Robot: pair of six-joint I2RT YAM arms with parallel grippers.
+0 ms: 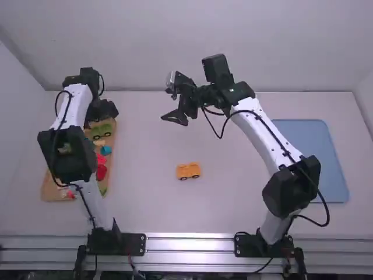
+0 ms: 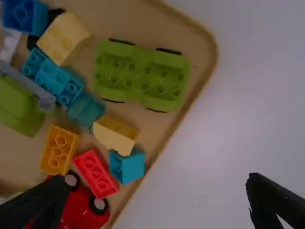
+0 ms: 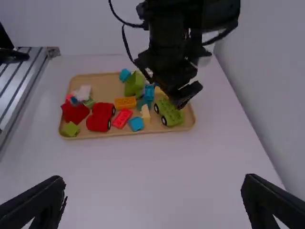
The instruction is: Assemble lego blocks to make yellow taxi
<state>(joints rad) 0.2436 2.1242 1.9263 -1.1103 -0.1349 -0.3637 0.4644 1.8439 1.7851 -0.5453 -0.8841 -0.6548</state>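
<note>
Left tool (image 1: 106, 110) stands wide open over the far end of the wooden tray (image 2: 213, 44), its fingers well apart and empty. Right tool (image 1: 168, 102) is wide open too, with nothing in its grip, and hangs above the far middle of the bench (image 1: 143, 204). An orange-yellow wheeled car (image 1: 188, 170) sits out on the bench, between the two arms and nearer their bases than the right tool; its black wheels face the bases. It looks to be built from more than one piece, though that is hard to judge from so high up.

The wooden tray lies on the left side of the bench. At its far end rests a green wheeled base (image 2: 141, 74), studs up. Near it are teal blocks (image 2: 55, 80), a pale yellow block (image 2: 63, 38), a yellow-and-cream block (image 2: 116, 134) and a small blue block (image 2: 127, 166). The yellow-and-cream block touches the small blue block. Beside these lie an orange block (image 2: 59, 150) and a red block (image 2: 95, 172), just beside a red wheeled piece (image 2: 86, 207). Over on the right side of the bench is a flat blue tray (image 1: 312, 157).
</note>
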